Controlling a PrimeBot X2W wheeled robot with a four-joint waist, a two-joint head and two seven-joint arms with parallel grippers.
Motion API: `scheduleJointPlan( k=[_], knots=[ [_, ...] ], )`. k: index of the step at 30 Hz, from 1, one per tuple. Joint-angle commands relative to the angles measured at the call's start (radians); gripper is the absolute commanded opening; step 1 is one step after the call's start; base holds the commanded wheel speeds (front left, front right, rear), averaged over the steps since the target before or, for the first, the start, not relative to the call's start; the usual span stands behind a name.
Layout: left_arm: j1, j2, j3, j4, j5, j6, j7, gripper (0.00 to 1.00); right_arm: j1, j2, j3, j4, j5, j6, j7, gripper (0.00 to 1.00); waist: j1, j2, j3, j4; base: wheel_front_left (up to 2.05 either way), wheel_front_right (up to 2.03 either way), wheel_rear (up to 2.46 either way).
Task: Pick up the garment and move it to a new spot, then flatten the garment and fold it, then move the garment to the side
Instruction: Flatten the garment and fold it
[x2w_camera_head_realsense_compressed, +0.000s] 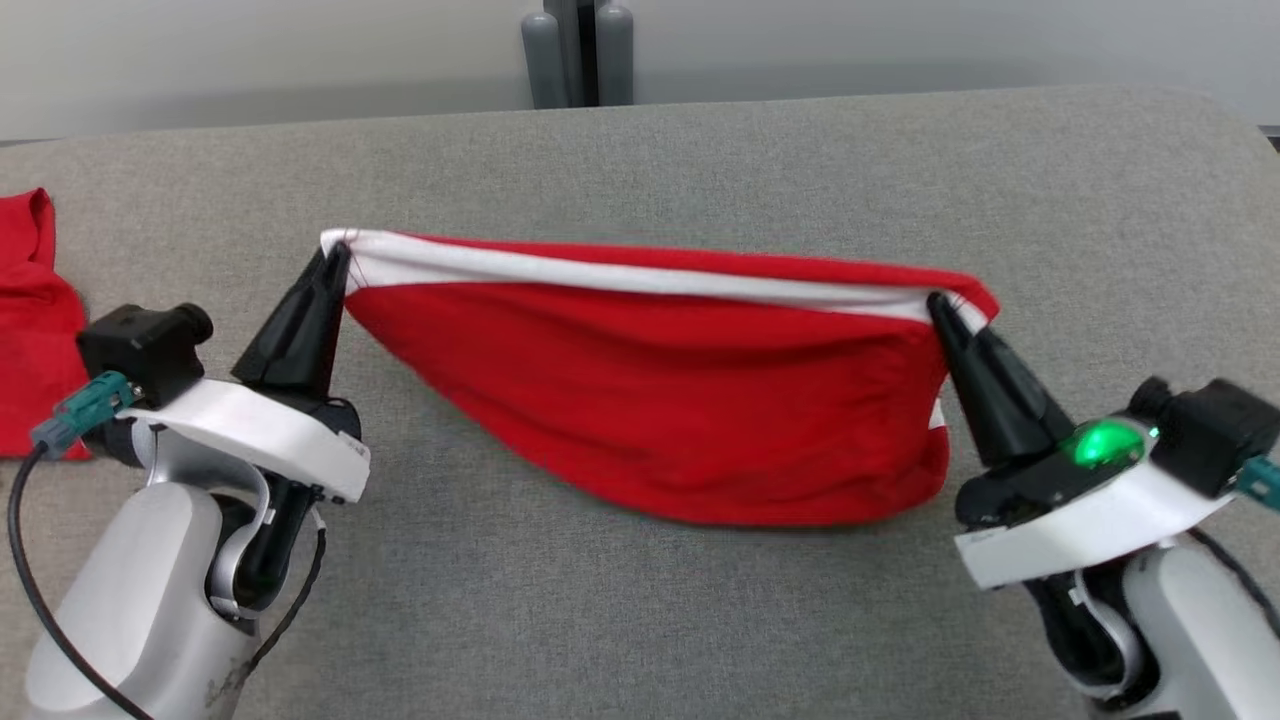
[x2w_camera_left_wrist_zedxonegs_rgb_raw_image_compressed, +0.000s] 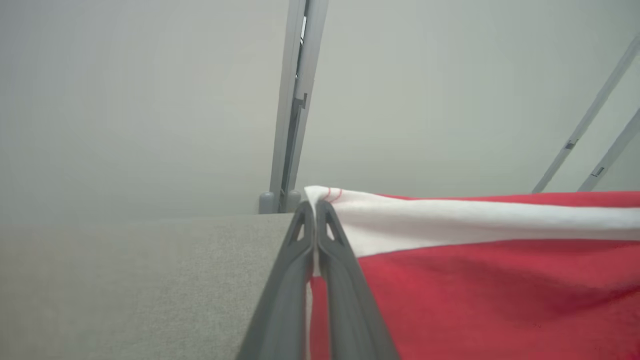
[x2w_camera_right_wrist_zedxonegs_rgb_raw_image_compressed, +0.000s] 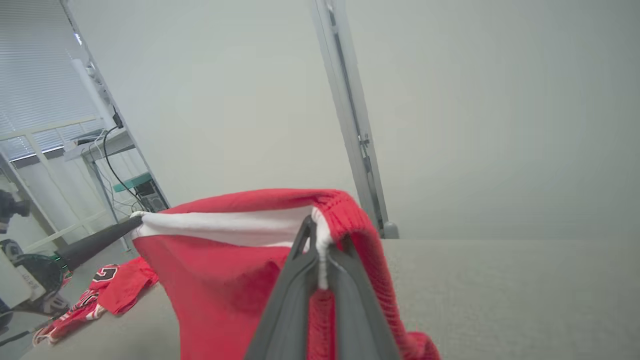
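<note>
Head and wrist views of a two-arm grasp on a grey fabric surface (x2w_camera_head_realsense_compressed: 700, 160) (x2w_camera_left_wrist_zedxonegs_rgb_raw_image_compressed: 150, 280) (x2w_camera_right_wrist_zedxonegs_rgb_raw_image_compressed: 500, 300). The left gripper (x2w_camera_head_realsense_compressed: 338, 258) (x2w_camera_left_wrist_zedxonegs_rgb_raw_image_compressed: 315, 207) has its jaws pressed together on the left corner of a white band that runs along the top edge of red shorts (x2w_camera_head_realsense_compressed: 660, 400) (x2w_camera_left_wrist_zedxonegs_rgb_raw_image_compressed: 475, 280) (x2w_camera_right_wrist_zedxonegs_rgb_raw_image_compressed: 215, 270). The right gripper (x2w_camera_head_realsense_compressed: 935, 300) (x2w_camera_right_wrist_zedxonegs_rgb_raw_image_compressed: 317, 227) has its jaws clamped on the opposite end of that band, where ribbed red cloth folds over the tips. The band is stretched between the two grippers, and the red body of the shorts hangs below it in a slack pouch; whether its lower edge touches the surface cannot be told. The jersey (x2w_camera_head_realsense_compressed: 35, 320) (x2w_camera_right_wrist_zedxonegs_rgb_raw_image_compressed: 100, 292) lies crumpled at the left edge of the surface, well apart from the shorts and held by neither gripper; the right wrist view shows a black numeral outlined in white on it. A green light (x2w_camera_head_realsense_compressed: 1100, 443) glows on the right wrist.
</note>
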Motion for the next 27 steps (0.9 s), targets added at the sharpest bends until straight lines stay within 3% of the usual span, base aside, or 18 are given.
scheduleJointPlan(
  k=[1, 8, 14, 20, 27],
  knots=[
    [-0.019, 0.008, 0.007, -0.028, 0.008, 0.011, -0.009, 0.0, -0.019, -0.016, -0.012, -0.02, 0.003, 0.0, 0.008, 0.0, 0.0, 0.0, -0.008, 0.001, 0.0, 0.0, 0.0],
    [-0.074, 0.021, 0.005, -0.327, 0.1, 0.09, -0.032, 0.0, -0.101, -0.093, -0.07, -0.182, -0.007, 0.001, 0.104, 0.0, 0.0, 0.0, -0.052, 0.032, 0.0, 0.0, 0.0],
    [-0.151, 0.027, -0.001, -0.582, 0.19, 0.153, -0.015, 0.0, -0.137, -0.109, -0.129, -0.317, -0.035, 0.001, 0.195, 0.0, 0.0, 0.0, -0.103, 0.055, 0.0, 0.0, 0.0],
    [-0.182, 0.036, -0.014, -0.698, 0.23, 0.179, 0.025, 0.0, -0.126, -0.092, -0.156, -0.366, -0.038, 0.001, 0.24, 0.0, 0.0, 0.0, -0.13, 0.054, 0.0, 0.0, 0.0],
    [-0.184, 0.038, -0.03, -0.727, 0.227, 0.19, 0.064, 0.0, -0.105, -0.085, -0.167, -0.346, -0.056, 0.001, 0.256, 0.0, 0.0, 0.0, -0.124, 0.051, 0.0, 0.0, 0.0]
  ],
)
